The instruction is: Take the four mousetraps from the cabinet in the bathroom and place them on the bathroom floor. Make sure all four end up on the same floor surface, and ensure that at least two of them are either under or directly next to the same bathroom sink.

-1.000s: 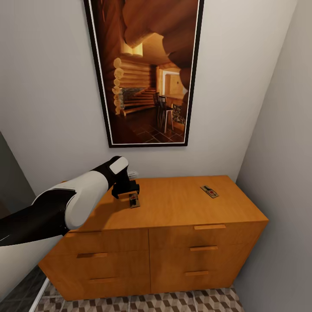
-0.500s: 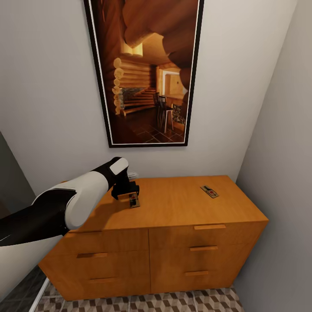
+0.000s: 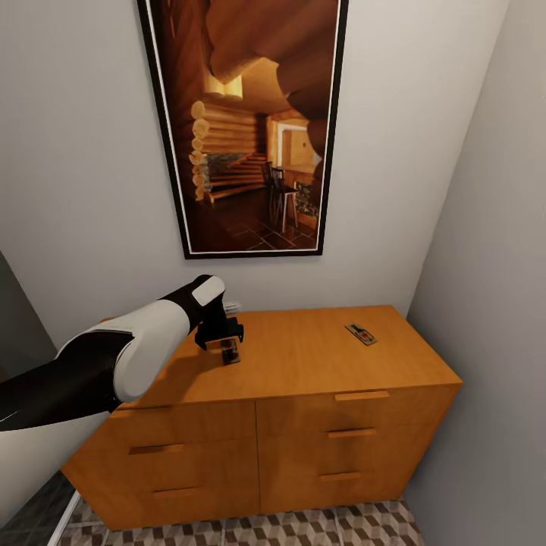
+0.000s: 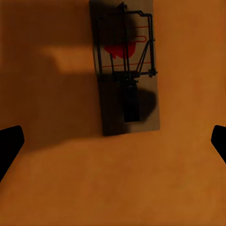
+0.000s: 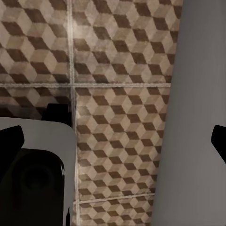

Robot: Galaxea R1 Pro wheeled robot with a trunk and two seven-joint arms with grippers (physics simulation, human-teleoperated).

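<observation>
**Op:** I have the left gripper (image 3: 230, 350) over the cabinet (image 3: 318, 356) top, near its left end. The trap (image 4: 126, 70) lies flat on the wood right under it. In the left wrist view it sits ahead of the fingertips, centred between them.

**Spotter:** Jaws?

**Op:** Wide. Both fingertips (image 4: 9, 146) sit at the very edges of the left wrist view, nothing between them — bare wood and then the trap beyond.

**Spotter:** Which way does it run?

**Op:** That's the point the grab turns on. Its long axis runs away from the hand, along the line the gripper looks, tilted only slightly. So the jaws would close across its short width, which I judge is the easier pinch. I'd need to reach forward a bit and come down.

**Spotter:** Touching yet?

**Op:** I can't tell from the head view; the wrist hides the gap. The left wrist view suggests the tips are short of it.

**Spotter:** Other traps?

**Op:** A second trap (image 3: 361, 334) lies flat toward the right rear of the top, well apart from the left hand.

**Spotter:** And the right arm?

**Op:** The right gripper (image 5: 113, 141) points at the floor (image 5: 117, 70) — spread wide, empty. The left is the nearer one.
</observation>
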